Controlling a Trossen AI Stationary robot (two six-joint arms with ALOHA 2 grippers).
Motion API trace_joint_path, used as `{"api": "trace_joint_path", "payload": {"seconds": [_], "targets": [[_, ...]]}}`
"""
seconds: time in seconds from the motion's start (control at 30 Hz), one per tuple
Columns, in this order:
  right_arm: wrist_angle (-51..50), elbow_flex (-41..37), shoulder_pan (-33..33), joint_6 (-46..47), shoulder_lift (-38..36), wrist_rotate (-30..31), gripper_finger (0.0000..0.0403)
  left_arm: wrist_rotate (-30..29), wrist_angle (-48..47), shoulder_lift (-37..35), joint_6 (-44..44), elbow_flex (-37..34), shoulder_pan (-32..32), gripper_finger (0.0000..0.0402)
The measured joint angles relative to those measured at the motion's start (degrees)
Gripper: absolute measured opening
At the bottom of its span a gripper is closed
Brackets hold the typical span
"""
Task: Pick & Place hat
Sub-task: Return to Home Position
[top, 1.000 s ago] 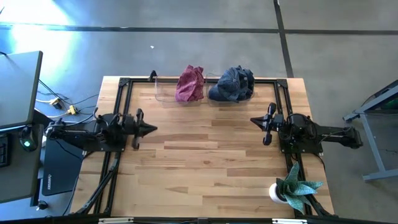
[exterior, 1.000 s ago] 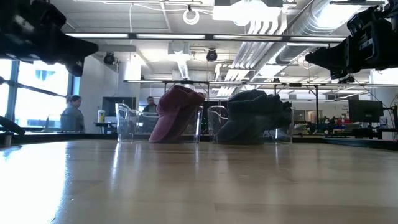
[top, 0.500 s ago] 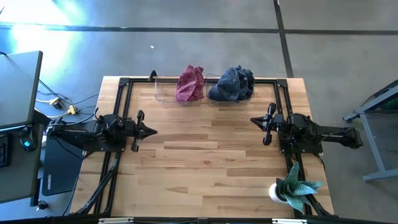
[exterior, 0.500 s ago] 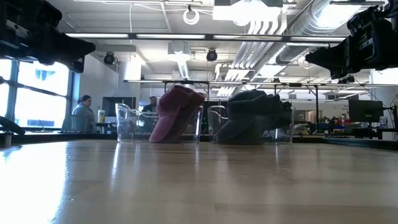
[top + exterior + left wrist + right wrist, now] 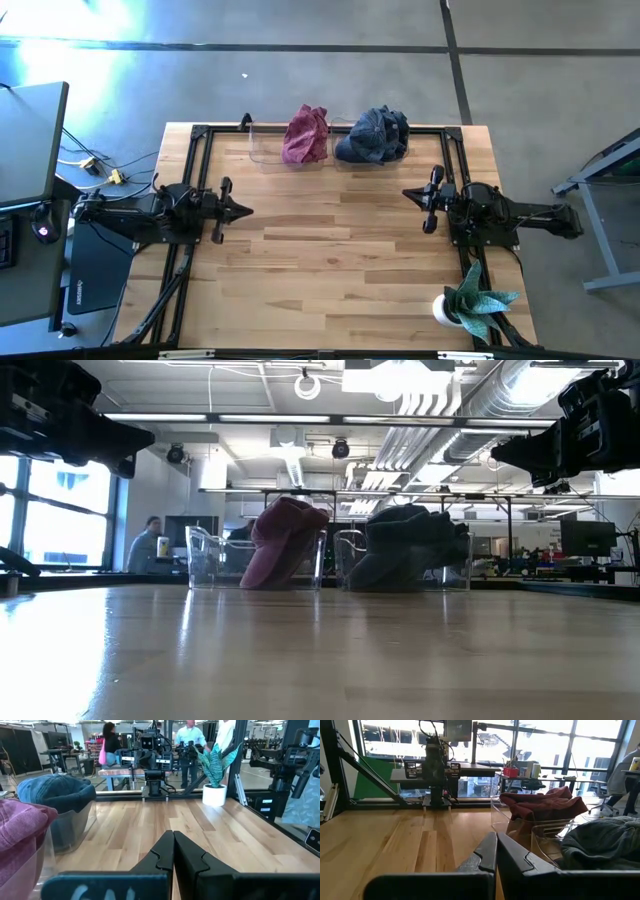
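You see the left bin point(image 5: 204, 563) holding a red cap point(image 5: 283, 538). The right bin point(image 5: 349, 552) beside it holds blue caps point(image 5: 405, 550).

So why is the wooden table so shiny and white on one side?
In the low view, the bright windows at the left throw glare across the light wooden table. In the high view, similar glare whitens the grey concrete floor beyond the table's far left corner, while the tabletop looks evenly lit.

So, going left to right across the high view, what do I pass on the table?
left gripper → maroon cap → blue caps → right gripper → potted plant
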Motion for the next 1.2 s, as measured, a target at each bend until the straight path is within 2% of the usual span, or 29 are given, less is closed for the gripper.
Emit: {"api": "trace_joint_path", "payload": {"seconds": [0.3,0.47,0.6,1.2], "targets": [[0.0,-0.02,0.56,0.57,-0.37,0.07,0.0008,-0.01,0.02,0.0,-0.02,0.0,0.0,0.0],[-0.84,-0.02,3.98,11.6,-0.72,-2.49,0.0011,-0.01,0.02,0.0,-0.04,0.0,0.0,0.0],[-1.77,-0.02,5.65,9.65,-0.72,-8.74,0.0012,-0.01,0.02,0.0,-0.04,0.0,0.0,0.0],[-1.62,-0.02,9.51,10.11,0.08,-8.56,0.0012,-0.01,0.02,0.0,-0.04,0.0,0.0,0.0]]}}
